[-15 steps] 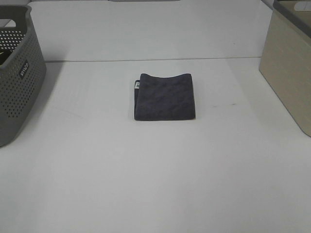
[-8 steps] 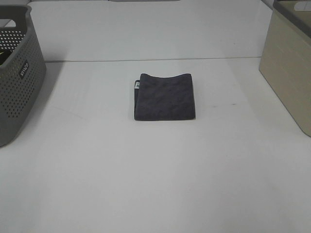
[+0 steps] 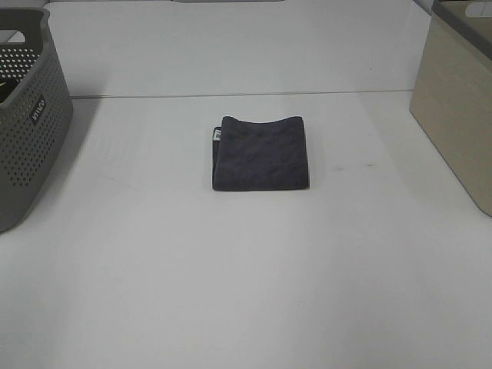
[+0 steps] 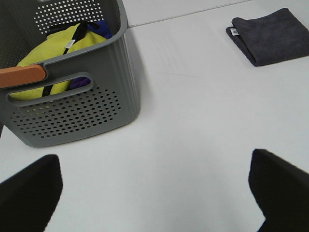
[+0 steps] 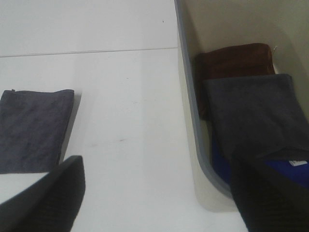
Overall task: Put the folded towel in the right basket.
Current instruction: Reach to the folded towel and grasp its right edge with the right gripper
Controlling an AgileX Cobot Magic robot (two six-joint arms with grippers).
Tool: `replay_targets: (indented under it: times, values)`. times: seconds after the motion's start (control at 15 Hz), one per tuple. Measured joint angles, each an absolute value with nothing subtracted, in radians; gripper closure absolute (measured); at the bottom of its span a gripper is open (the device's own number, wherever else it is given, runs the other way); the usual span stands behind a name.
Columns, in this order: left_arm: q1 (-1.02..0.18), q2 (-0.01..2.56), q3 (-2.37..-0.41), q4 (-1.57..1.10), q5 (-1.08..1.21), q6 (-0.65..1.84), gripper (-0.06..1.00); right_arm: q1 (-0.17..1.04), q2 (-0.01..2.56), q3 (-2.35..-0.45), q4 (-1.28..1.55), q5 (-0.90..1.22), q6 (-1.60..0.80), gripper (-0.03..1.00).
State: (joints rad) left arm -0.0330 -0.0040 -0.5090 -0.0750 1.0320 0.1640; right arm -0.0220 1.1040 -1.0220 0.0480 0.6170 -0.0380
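Centrally, folded towel [image 3: 261, 153] flat on table [image 3: 231, 292], right basket [image 3: 455, 108] well apart

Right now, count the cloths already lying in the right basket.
3 in the right basket: a brown one by its wall, a dark grey one beside it, a blue one showing under the grey. More may be hidden.

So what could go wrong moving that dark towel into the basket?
The dark grey folded towel lies flat in loose layers, so a pinch on just the top layer might unfold it. The beige right basket has a tall wall, so the towel could snag on its rim. It already holds a brown folded cloth and others, so the new one may land crooked.
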Motion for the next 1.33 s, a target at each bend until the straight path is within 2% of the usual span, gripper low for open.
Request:
replay_targets:
  times: [0.4,0.47,0.67,0.87,1.13,1.33]
  values:
    - [-0.033,-0.004,-0.509,-0.075,1.032,0.164,-0.04,-0.013,1.47,-1.314,0.169,0.619,-0.175,0.21]
    - [-0.033,-0.004,-0.509,-0.075,1.032,0.164,-0.04,0.05,1.55,-1.376,0.19,0.634,-0.251,0.21]
    - [-0.033,-0.004,-0.509,-0.075,1.032,0.164,-0.04,0.185,1.654,-1.414,0.205,0.643,-0.269,0.21]
    - [-0.033,-0.004,-0.509,-0.075,1.032,0.164,-0.04,0.262,1.75,-1.419,0.228,0.646,-0.271,0.21]
    - [-0.033,-0.004,-0.509,-0.075,1.032,0.164,-0.04,0.269,1.88,-1.438,0.311,0.673,-0.271,0.21]
    - [-0.033,-0.004,-0.509,-0.075,1.032,0.164,-0.04,0.269,2.007,-1.536,0.34,0.756,-0.271,0.21]
